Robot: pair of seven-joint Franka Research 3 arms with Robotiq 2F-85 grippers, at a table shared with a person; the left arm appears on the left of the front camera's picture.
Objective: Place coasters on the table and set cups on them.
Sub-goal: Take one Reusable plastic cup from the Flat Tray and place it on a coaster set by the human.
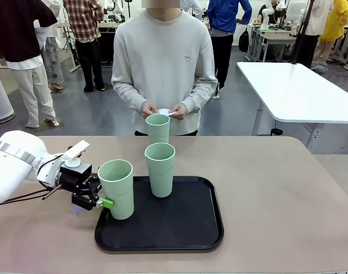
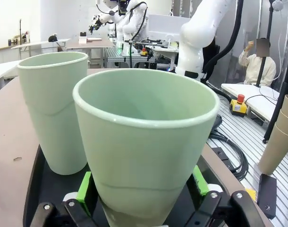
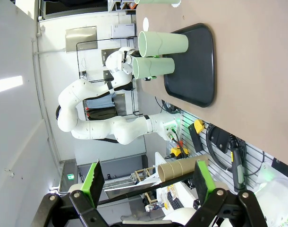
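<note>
Three pale green cups show in the front view. One cup (image 1: 157, 128) stands on the beige table (image 1: 265, 188) in front of the person, whose hands hold white coasters (image 1: 164, 112) just above its rim. A second cup (image 1: 161, 169) stands on the black tray (image 1: 202, 228). The third cup (image 1: 118, 188) (image 2: 144, 151) is at the tray's left edge, and my left gripper (image 1: 100, 201) (image 2: 141, 189) is shut on its lower part, a green pad on each side. My right gripper (image 3: 148, 175) is open with nothing in it, off the table's side.
A white table (image 1: 299, 91) stands behind on the right. In the right wrist view, cables and a stack of brown cups lie beside the beige table's edge. Bare tabletop stretches to the right of the tray.
</note>
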